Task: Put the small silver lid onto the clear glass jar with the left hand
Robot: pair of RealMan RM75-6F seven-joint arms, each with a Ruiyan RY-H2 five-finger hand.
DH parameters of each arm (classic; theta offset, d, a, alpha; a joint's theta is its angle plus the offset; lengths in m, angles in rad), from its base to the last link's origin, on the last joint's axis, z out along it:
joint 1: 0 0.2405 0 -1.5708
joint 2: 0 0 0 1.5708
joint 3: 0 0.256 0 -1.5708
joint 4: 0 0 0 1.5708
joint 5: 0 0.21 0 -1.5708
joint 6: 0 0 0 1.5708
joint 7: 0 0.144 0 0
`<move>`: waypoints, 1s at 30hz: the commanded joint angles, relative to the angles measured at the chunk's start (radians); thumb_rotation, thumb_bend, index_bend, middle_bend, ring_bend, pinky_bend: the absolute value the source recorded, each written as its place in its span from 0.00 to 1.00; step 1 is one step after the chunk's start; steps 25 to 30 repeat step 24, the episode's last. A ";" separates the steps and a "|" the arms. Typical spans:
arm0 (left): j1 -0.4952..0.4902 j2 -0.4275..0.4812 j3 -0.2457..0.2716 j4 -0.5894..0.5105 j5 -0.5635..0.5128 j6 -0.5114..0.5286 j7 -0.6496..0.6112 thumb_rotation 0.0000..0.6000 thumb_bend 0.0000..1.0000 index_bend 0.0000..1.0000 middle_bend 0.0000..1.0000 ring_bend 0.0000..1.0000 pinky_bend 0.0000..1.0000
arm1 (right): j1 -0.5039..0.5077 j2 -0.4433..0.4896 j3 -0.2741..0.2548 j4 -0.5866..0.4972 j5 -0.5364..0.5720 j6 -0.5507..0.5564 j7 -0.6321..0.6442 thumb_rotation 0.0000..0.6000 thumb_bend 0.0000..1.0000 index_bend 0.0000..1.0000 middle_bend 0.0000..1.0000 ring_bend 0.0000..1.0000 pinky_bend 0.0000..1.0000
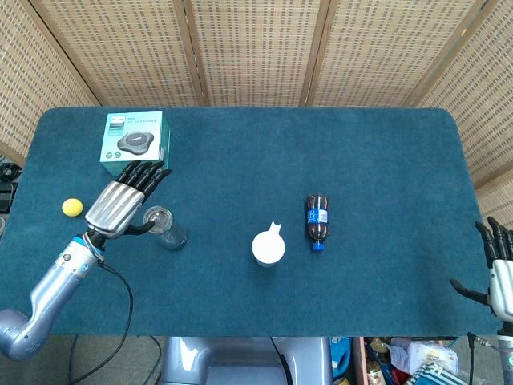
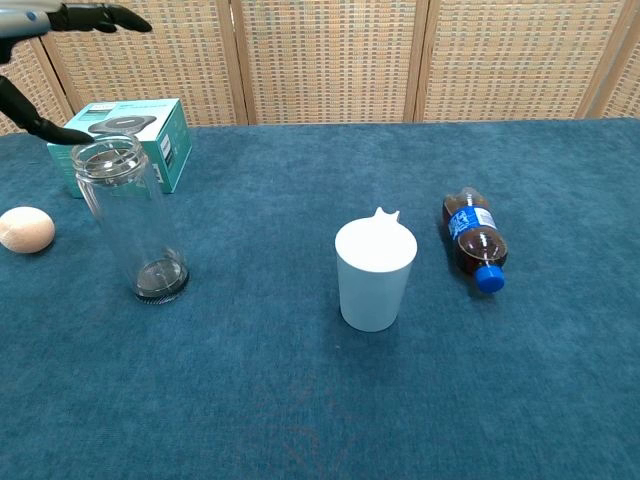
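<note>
The clear glass jar (image 2: 132, 225) stands upright at the table's left, also visible from above in the head view (image 1: 167, 230). The small silver lid (image 2: 104, 156) sits on the jar's mouth. My left hand (image 1: 120, 206) hovers just left of and above the jar top with its fingers spread and nothing in it. In the chest view its fingers (image 2: 92, 16) stretch out well above the lid, while the thumb (image 2: 42, 122) points at the rim from the left. My right hand (image 1: 500, 277) hangs off the table's right front corner, fingers apart and empty.
A teal box (image 1: 135, 143) lies behind the jar. A yellow ball (image 1: 72, 207) sits to the left of my left hand. A white paper cup (image 2: 375, 272) stands mid-table, and a cola bottle (image 2: 472, 240) lies on its side to its right.
</note>
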 commanded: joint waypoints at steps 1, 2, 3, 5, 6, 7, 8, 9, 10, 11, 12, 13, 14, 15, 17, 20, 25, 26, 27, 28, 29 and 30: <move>0.042 0.057 0.008 -0.031 0.026 0.044 -0.038 1.00 0.26 0.00 0.00 0.00 0.00 | 0.000 0.001 0.001 0.000 0.000 0.000 0.003 1.00 0.00 0.00 0.00 0.00 0.00; 0.061 0.081 0.014 -0.043 0.033 0.065 -0.044 1.00 0.26 0.00 0.00 0.00 0.00 | 0.000 0.002 0.001 -0.001 0.000 0.001 0.004 1.00 0.00 0.00 0.00 0.00 0.00; 0.085 0.105 0.022 -0.058 0.043 0.091 -0.053 1.00 0.26 0.00 0.00 0.00 0.00 | -0.001 0.002 0.001 -0.001 -0.001 0.001 0.005 1.00 0.00 0.00 0.00 0.00 0.00; 0.131 0.136 0.038 -0.071 0.062 0.143 -0.065 1.00 0.26 0.00 0.00 0.00 0.00 | -0.001 0.003 0.001 -0.003 -0.002 0.003 0.007 1.00 0.00 0.00 0.00 0.00 0.00; 0.168 0.149 0.052 -0.072 0.075 0.189 -0.074 1.00 0.25 0.00 0.00 0.00 0.00 | -0.001 0.004 0.001 -0.005 -0.005 0.005 0.007 1.00 0.00 0.00 0.00 0.00 0.00; 0.202 0.155 0.065 -0.067 0.087 0.231 -0.075 1.00 0.25 0.00 0.00 0.00 0.00 | -0.001 0.004 0.001 -0.006 -0.006 0.006 0.007 1.00 0.00 0.00 0.00 0.00 0.00; 0.232 0.154 0.078 -0.061 0.094 0.267 -0.076 1.00 0.24 0.00 0.00 0.00 0.00 | -0.002 0.005 0.000 -0.007 -0.008 0.008 0.007 1.00 0.00 0.00 0.00 0.00 0.00; 0.266 0.149 0.090 -0.053 0.097 0.306 -0.079 1.00 0.22 0.00 0.00 0.00 0.00 | -0.003 0.005 -0.002 -0.008 -0.011 0.010 0.006 1.00 0.00 0.00 0.00 0.00 0.00; 0.309 0.137 0.106 -0.042 0.096 0.354 -0.088 1.00 0.22 0.00 0.00 0.00 0.00 | -0.005 0.005 -0.003 -0.010 -0.016 0.014 0.004 1.00 0.00 0.00 0.00 0.00 0.00; 0.340 0.126 0.116 -0.033 0.097 0.387 -0.102 1.00 0.21 0.00 0.00 0.00 0.00 | -0.006 0.005 -0.004 -0.012 -0.019 0.017 0.003 1.00 0.00 0.00 0.00 0.00 0.00; 0.359 0.117 0.124 -0.025 0.101 0.407 -0.113 1.00 0.21 0.00 0.00 0.00 0.00 | -0.006 0.005 -0.005 -0.013 -0.022 0.019 0.001 1.00 0.00 0.00 0.00 0.00 0.00; 0.377 0.108 0.132 -0.015 0.108 0.426 -0.126 1.00 0.20 0.00 0.00 0.00 0.00 | -0.007 0.005 -0.006 -0.013 -0.025 0.022 0.000 1.00 0.00 0.00 0.00 0.00 0.00; 0.403 0.094 0.144 0.003 0.119 0.450 -0.147 1.00 0.20 0.00 0.00 0.00 0.00 | -0.007 0.004 -0.007 -0.013 -0.029 0.025 -0.004 1.00 0.00 0.00 0.00 0.00 0.00; 0.448 0.071 0.171 0.029 0.127 0.484 -0.177 1.00 0.20 0.00 0.00 0.00 0.00 | -0.007 0.002 -0.011 -0.016 -0.039 0.028 -0.011 1.00 0.00 0.00 0.00 0.00 0.00; 0.489 0.040 0.193 0.071 0.155 0.524 -0.199 1.00 0.20 0.00 0.00 0.00 0.00 | -0.007 0.000 -0.013 -0.019 -0.045 0.031 -0.018 1.00 0.00 0.00 0.00 0.00 0.00; 0.525 0.004 0.205 0.122 0.191 0.563 -0.218 1.00 0.20 0.00 0.00 0.00 0.00 | -0.008 -0.001 -0.014 -0.023 -0.051 0.035 -0.024 1.00 0.00 0.00 0.00 0.00 0.00; 0.540 -0.001 0.205 0.146 0.213 0.572 -0.230 1.00 0.20 0.00 0.00 0.00 0.00 | -0.008 -0.001 -0.014 -0.028 -0.053 0.040 -0.030 1.00 0.00 0.00 0.00 0.00 0.00; 0.540 -0.001 0.205 0.146 0.213 0.572 -0.230 1.00 0.20 0.00 0.00 0.00 0.00 | -0.008 -0.001 -0.014 -0.028 -0.053 0.040 -0.030 1.00 0.00 0.00 0.00 0.00 0.00; 0.540 -0.001 0.205 0.146 0.213 0.572 -0.230 1.00 0.20 0.00 0.00 0.00 0.00 | -0.008 -0.001 -0.014 -0.028 -0.053 0.040 -0.030 1.00 0.00 0.00 0.00 0.00 0.00; 0.540 -0.001 0.205 0.146 0.213 0.572 -0.230 1.00 0.20 0.00 0.00 0.00 0.00 | -0.008 -0.001 -0.014 -0.028 -0.053 0.040 -0.030 1.00 0.00 0.00 0.00 0.00 0.00; 0.540 -0.001 0.205 0.146 0.213 0.572 -0.230 1.00 0.20 0.00 0.00 0.00 0.00 | -0.008 -0.001 -0.014 -0.028 -0.053 0.040 -0.030 1.00 0.00 0.00 0.00 0.00 0.00; 0.540 -0.001 0.205 0.146 0.213 0.572 -0.230 1.00 0.20 0.00 0.00 0.00 0.00 | -0.008 -0.001 -0.014 -0.028 -0.053 0.040 -0.030 1.00 0.00 0.00 0.00 0.00 0.00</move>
